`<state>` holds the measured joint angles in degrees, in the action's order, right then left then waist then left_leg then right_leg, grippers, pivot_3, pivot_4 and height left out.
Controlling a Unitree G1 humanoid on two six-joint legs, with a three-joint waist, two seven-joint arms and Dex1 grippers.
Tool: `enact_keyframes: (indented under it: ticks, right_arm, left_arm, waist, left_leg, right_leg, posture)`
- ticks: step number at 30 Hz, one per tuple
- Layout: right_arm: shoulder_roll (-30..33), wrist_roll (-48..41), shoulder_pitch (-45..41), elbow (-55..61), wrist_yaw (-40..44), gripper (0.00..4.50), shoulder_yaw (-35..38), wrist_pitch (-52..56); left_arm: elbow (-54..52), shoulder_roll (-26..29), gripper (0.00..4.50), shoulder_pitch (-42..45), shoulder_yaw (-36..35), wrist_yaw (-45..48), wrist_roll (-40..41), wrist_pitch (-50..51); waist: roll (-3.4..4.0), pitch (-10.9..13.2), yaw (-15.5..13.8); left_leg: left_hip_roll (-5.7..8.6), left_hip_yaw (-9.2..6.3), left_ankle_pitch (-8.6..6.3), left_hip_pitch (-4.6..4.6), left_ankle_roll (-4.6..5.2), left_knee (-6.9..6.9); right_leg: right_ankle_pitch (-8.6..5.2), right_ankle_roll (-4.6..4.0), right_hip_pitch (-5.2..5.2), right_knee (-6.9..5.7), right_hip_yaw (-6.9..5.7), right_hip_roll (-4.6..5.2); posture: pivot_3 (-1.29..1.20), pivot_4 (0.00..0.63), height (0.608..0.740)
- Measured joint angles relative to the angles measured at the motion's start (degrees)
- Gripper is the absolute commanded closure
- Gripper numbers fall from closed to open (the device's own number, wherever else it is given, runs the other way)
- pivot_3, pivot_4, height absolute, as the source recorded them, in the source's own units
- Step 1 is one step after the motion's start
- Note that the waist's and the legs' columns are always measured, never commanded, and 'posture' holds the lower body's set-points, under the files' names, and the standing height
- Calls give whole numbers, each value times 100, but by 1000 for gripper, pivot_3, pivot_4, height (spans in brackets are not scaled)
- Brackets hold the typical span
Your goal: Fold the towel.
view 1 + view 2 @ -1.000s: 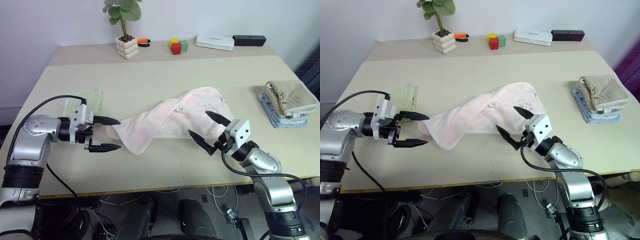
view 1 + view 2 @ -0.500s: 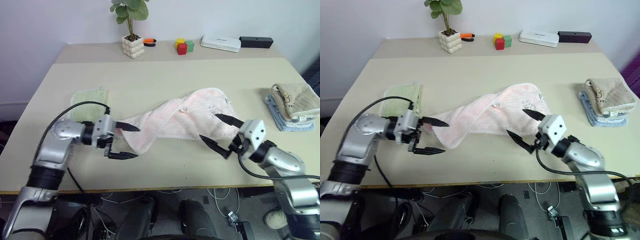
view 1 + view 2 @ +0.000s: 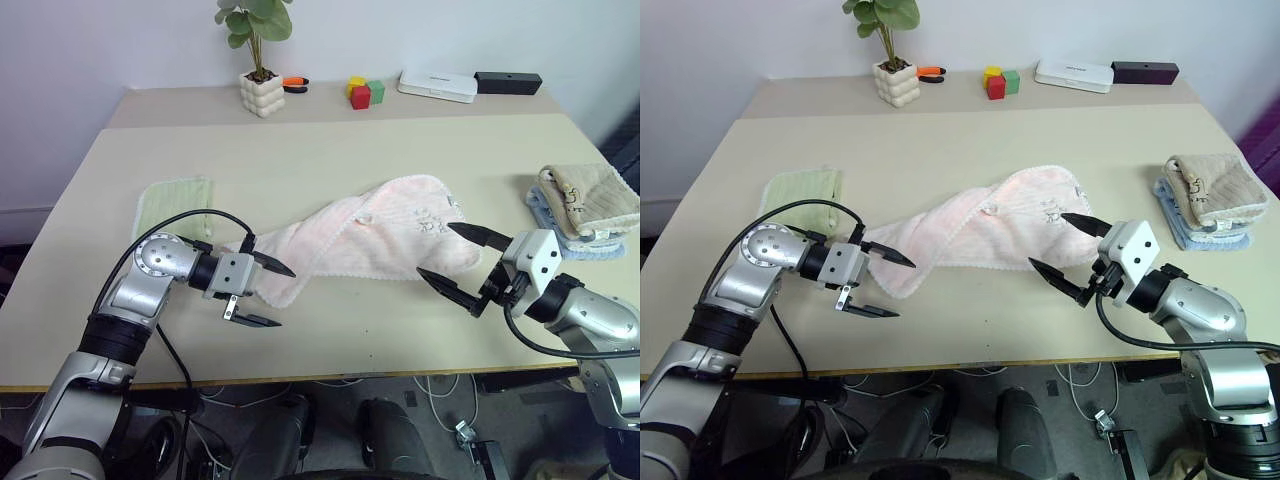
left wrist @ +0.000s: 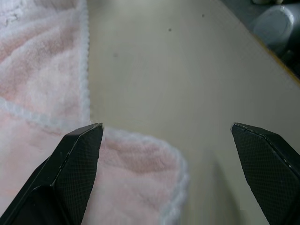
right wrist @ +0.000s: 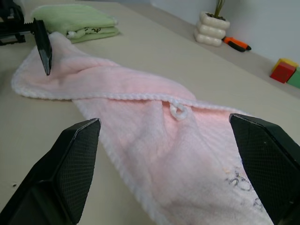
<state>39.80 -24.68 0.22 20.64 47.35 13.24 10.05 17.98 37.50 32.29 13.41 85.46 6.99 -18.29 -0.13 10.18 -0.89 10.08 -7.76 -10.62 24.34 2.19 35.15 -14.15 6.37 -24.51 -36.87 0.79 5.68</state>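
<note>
- The pink towel (image 3: 355,238) lies rumpled and stretched slantwise across the middle of the table (image 3: 330,150).
- The left gripper (image 3: 263,293) hangs at its left end, jaws spread, holding nothing.
- The right gripper (image 3: 462,262) hangs beside its right end, jaws spread, empty.
- A green cloth (image 3: 176,203) lies near the table's left edge.

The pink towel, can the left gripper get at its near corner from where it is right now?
Probably yes. The left gripper is open right at the towel's nearest end, one finger over the cloth, the other over bare table. Nothing lies between them.
</note>
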Motion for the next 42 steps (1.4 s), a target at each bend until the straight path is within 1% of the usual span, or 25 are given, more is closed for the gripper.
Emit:
enact_keyframes:
  ticks: [5,8,13,15,16,19,22,25,29,32,35,39,40,42]
  right_arm:
    - [-117,87,-8,-18,-150,21,-30,-48]
    - [-117,102,-5,-18,-185,0,-28,-66]
    - [-151,147,-5,-18,-286,0,-27,-119]
    - [-159,161,-5,-18,-316,0,-27,-141]
    - [-162,189,-8,-22,-327,0,-27,-164]
    - [-220,224,-53,-84,-356,0,-47,-216]
    - [-288,343,-274,-315,-380,0,-162,-299]
    - [-332,487,-615,-624,-418,0,-290,-419]
    - [-373,695,-936,-1096,-404,0,-549,-564]
    - [-379,927,-1282,-1619,-410,0,-660,-703]
    - [-373,1198,-1765,-2192,-420,0,-799,-847]
    - [-379,1655,-2260,-2867,-439,0,-1027,-1344]
    - [-382,1838,-2437,-3122,-440,0,-1169,-1551]
    - [-373,2076,-2651,-3490,-448,0,-1282,-1833]
  left_arm:
    - [484,-126,0,156,189,-342,-477,-416]
    - [665,-177,754,292,275,-398,-546,-451]
    - [768,-311,3256,326,390,-320,-515,-226]
    - [768,-322,4136,326,409,-312,-511,-192]
    - [762,-321,4484,325,411,-292,-503,-148]
    - [568,-269,4484,213,374,-133,-302,65]
    - [68,-244,4484,7,223,74,270,590]
    - [-612,-75,4484,-153,-129,159,999,1418]
    - [-1496,363,4484,-528,-653,152,1808,2435]
    - [-2238,941,4484,-1101,-943,202,2424,3378]
    - [-2845,1524,4484,-1787,-1286,314,2825,3966]
    - [-3308,1983,4484,-2775,-1644,491,3000,4143]
    - [-3395,2110,4484,-3151,-1741,548,3015,4126]
    - [-3469,2208,4484,-3577,-1805,611,3059,4102]
  waist:
    - [0,0,17]
    - [1,-1,13]
    - [2,-3,-4]
    - [2,-3,5]
    - [2,-3,13]
    - [2,-3,25]
    - [1,-1,39]
    - [2,-1,42]
    - [1,-1,40]
    - [6,2,69]
    - [10,5,101]
    - [16,7,112]
    - [15,8,142]
    - [19,10,144]
  left_leg:
    - [0,0,-1,1,2,-2]
    - [0,0,-1,-1,2,0]
    - [0,-1,-1,-4,2,4]
    - [0,-1,-1,-4,2,4]
    - [0,-1,-1,-4,2,3]
    - [0,-1,-1,-3,3,0]
    - [0,-1,-1,-2,3,0]
    - [0,-1,-1,-2,3,0]
    - [0,-1,-1,-3,3,-3]
    - [0,0,-1,-3,2,-5]
    - [-1,0,-1,-5,1,-10]
    - [0,1,-2,-5,1,-13]
    - [-1,2,-2,-5,1,-15]
    - [-1,5,-2,-7,1,-17]
  right_leg:
    - [4,7,-3,0,0,-1]
    - [7,13,-1,-2,0,-2]
    - [6,11,7,-1,0,-3]
    - [7,13,5,-1,0,-3]
    - [8,15,4,-2,0,-3]
    - [9,16,1,-2,1,-3]
    - [9,17,-3,-5,1,-5]
    - [8,16,-4,-8,1,-6]
    - [8,15,-5,-8,2,-7]
    - [1,4,-7,-9,5,-9]
    - [-1,0,-7,-10,6,-10]
    - [-2,-3,-6,-7,7,-7]
    - [-1,-3,-7,-6,7,-8]
    - [-2,-4,-8,-8,10,-7]
  posture:
    - [0,150,740]
    - [0,150,740]
    - [0,150,740]
    - [0,150,740]
    - [0,150,740]
    - [0,150,740]
    - [0,150,740]
    - [0,150,740]
    - [0,150,740]
    - [0,150,740]
    - [0,150,740]
    - [0,150,740]
    - [0,150,740]
    - [0,150,740]
